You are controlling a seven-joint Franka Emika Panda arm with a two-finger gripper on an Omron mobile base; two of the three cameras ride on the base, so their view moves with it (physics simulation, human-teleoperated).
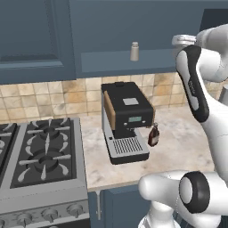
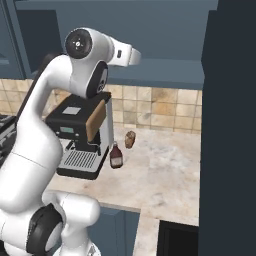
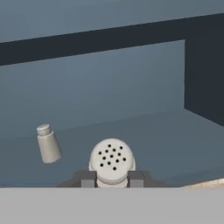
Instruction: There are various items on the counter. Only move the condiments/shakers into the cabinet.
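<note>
A pale shaker [image 3: 111, 161] with a perforated round top sits between my fingertips, and my gripper [image 3: 111, 178] is shut on it, low over the cabinet's shelf floor [image 3: 153, 131]. A second pale shaker [image 3: 47, 143] stands on that shelf to the left, also seen in the left base view [image 1: 134, 51]. The dark brown-red bottle [image 1: 153, 135] stands on the counter [image 1: 182, 147] just right of the coffee machine [image 1: 127, 120]; it is the same bottle [image 2: 116, 156] in the right base view.
A small grey-and-brown cylinder [image 2: 130, 139] leans on the counter behind the bottle. The stove [image 1: 40, 151] lies left of the coffee machine. A dark open cabinet door [image 2: 230, 125] stands at the right. My arm [image 1: 196, 84] rises past the counter's right side.
</note>
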